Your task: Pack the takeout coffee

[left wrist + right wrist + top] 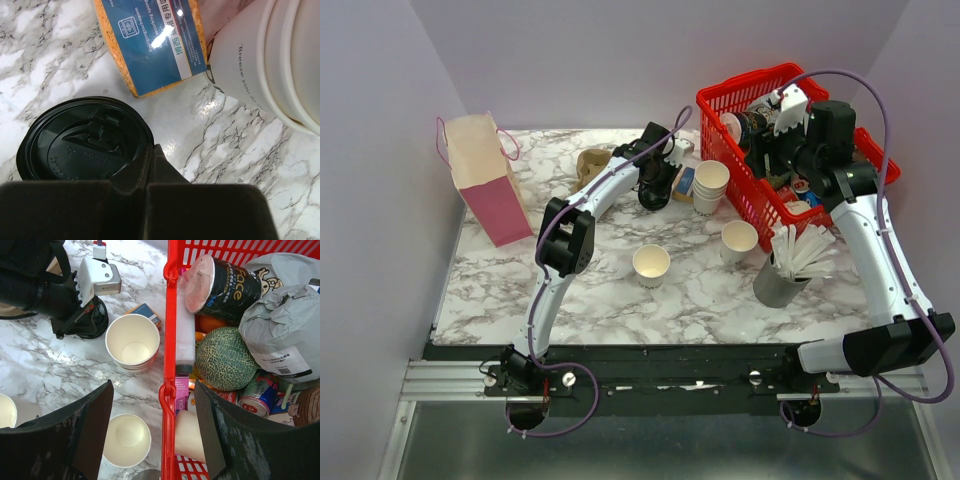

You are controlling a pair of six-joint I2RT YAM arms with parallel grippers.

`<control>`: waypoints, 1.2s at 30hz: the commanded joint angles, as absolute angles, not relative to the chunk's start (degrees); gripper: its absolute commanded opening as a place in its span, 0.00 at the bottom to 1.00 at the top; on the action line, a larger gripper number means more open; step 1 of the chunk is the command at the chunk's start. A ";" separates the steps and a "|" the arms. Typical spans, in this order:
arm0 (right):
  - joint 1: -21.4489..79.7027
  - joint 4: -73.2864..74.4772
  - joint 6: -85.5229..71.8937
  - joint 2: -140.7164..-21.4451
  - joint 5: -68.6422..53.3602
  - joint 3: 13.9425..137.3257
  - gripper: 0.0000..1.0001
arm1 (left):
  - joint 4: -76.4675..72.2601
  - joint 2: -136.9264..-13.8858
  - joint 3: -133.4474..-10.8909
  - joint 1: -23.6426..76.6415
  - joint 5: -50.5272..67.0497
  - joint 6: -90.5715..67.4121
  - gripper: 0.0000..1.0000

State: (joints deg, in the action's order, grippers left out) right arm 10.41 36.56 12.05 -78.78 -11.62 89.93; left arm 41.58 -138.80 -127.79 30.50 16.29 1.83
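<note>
- the marble bench [570, 300] carries everything; both arms reach from its near edge toward the far side.
- a red basket [171, 340] fills the far right corner, packed with a netted melon [225, 357], a dark tub [230, 282], a grey pouch [285, 325] and smaller packets.
- a pink and cream paper bag [485, 185] stands upright near the far left corner, well apart from the cups.
- the right gripper [152, 390] hangs over the basket's left wall, jaws wide apart and holding nothing; one finger is above the bench, the other above the basket.
- the left gripper [152, 155] is down at the middle of the far edge, jaws drawn together at the right rim of the lid; whether they pinch that rim i cannot tell.
- a grey holder [778, 285] of white stirrers [805, 250] stands toward the right edge, near the basket's front corner.
- a stack of nested white cups [710, 185] stands just beside the basket's left wall.
- two single white cups stand open-topped mid-bench: the left cup [651, 265] and the right cup [739, 240].
- a wrapped orange sponge [150, 45] lies between the lid and the stack.
- the black lid [82, 140] lies flat on the marble near the far edge, on neither cup.
</note>
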 commanded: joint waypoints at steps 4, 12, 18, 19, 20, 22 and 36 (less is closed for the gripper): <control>10.20 36.65 12.13 -79.89 -12.39 91.76 0.74 | 42.89 -137.90 -129.99 30.15 18.19 2.72 0.00; 10.19 36.83 11.69 -80.77 -12.92 92.81 0.74 | 42.54 -133.08 -129.11 28.04 23.20 1.32 0.00; 10.20 36.83 11.43 -80.86 -13.09 92.90 0.74 | 42.19 -130.26 -128.32 26.28 26.97 0.27 0.00; 10.11 36.83 11.43 -80.86 -13.10 92.90 0.74 | 42.10 -129.99 -128.06 26.02 27.33 0.18 0.00; 10.19 36.83 11.34 -81.03 -13.10 92.90 0.74 | 42.10 -129.82 -127.97 25.75 27.86 0.18 0.00; 10.20 36.83 11.34 -81.03 -13.18 92.99 0.74 | 42.10 -129.29 -127.44 25.40 29.26 0.26 0.00; 10.20 36.56 10.72 -81.47 -14.15 92.55 0.74 | 40.87 -129.28 -125.15 24.61 30.94 0.18 0.48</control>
State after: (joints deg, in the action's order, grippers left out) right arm 10.41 36.56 11.97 -80.93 -12.40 91.55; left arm 42.44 -130.30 -125.45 24.27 29.58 1.19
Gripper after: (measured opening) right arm 0.742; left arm 0.341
